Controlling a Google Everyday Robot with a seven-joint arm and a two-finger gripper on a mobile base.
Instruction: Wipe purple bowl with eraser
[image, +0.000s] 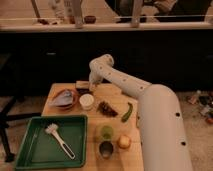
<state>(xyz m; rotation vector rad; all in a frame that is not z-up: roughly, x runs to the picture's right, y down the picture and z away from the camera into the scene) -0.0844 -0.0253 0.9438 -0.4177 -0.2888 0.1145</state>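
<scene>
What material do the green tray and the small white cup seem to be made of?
The green tray looks like plastic: even colour, dull sheen, moulded raised rim. The small white cup seems glazed ceramic or plastic; its plain smooth white surface leaves that open. The gripper, shut, is down at the far table edge behind the cup.

No readable text, label, brand, number or sign showing anywhere: nothing legible on pale wooden table (75, 92), green plastic tray (30, 150), white robot arm (150, 105) or dark cabinet front behind. Gripper (89, 86) hanging at table's far edge, bearing no visible marking.
</scene>
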